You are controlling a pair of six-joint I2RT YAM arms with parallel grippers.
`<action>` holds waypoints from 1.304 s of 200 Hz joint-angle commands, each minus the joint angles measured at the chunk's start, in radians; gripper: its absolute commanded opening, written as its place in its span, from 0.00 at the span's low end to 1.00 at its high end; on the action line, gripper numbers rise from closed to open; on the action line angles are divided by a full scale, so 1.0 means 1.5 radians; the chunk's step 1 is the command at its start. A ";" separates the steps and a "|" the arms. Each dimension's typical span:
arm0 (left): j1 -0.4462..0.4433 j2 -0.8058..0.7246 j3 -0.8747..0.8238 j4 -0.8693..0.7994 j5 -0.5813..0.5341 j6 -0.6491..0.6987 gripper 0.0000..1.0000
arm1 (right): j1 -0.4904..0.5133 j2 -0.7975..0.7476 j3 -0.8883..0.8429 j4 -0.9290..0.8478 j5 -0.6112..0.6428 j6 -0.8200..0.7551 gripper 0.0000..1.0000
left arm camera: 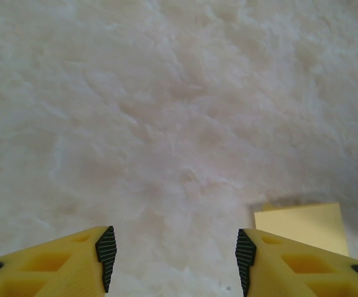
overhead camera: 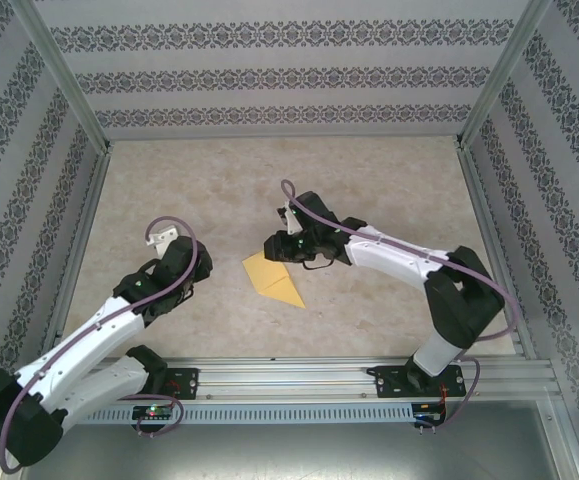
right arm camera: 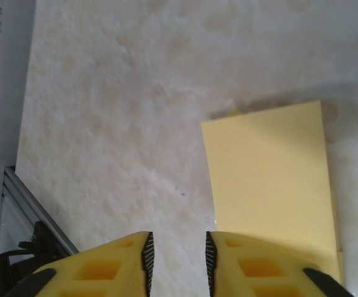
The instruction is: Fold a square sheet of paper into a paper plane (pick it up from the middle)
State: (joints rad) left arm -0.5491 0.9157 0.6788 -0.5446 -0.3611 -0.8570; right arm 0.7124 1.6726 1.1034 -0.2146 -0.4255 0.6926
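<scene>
While we can't call it a plane yet, the sheet of paper [overhead camera: 272, 281] isn't a plain flat square either. From the top camera it reads as a folded shape, broad at one end and tapering to a point at the other, so we'd guess a few early folds are in. We reckon most of the job is left: narrowing it into a dart, the centre crease, the wings. Individual creases and layers are too small to make out from up there, so don't hold us to a fold count.

It lies flat on the counter [overhead camera: 219, 190], roughly mid-surface, between the left arm [overhead camera: 99, 335] and the right arm [overhead camera: 399, 260], nearer the right one. Its long axis runs diagonally in the top view: broad end toward the far left, point toward the near right, more or less aimed at the right arm's base. The right wrist camera shows it as a straight-edged pale yellow panel [right arm camera: 271, 179] with a square far corner, passing under that arm's right-hand finger.

The left jaws are spread wide with only bare counter between them, and the paper [left arm camera: 302, 226] sits just off to their right. The right jaws are parted by a narrow gap, with bare counter showing through and nothing pinched. In the top view they hang over the paper's broad end.
</scene>
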 commanded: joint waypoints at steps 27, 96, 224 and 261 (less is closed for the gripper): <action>0.006 0.077 0.048 0.055 0.125 0.057 0.59 | -0.025 0.107 0.019 0.055 -0.047 0.042 0.21; 0.007 0.154 0.079 0.060 0.192 0.069 0.59 | -0.069 0.155 -0.106 0.206 0.012 0.189 0.17; 0.018 0.304 0.128 0.114 0.375 0.039 0.59 | -0.041 -0.130 -0.260 0.214 0.104 0.130 0.21; 0.025 0.359 0.147 0.140 0.427 0.021 0.59 | -0.008 -0.136 -0.259 0.191 -0.005 0.100 0.13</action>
State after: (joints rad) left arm -0.5297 1.4117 0.8577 -0.3878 0.2001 -0.7933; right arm 0.6689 1.4441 0.7040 0.1654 -0.3195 0.9302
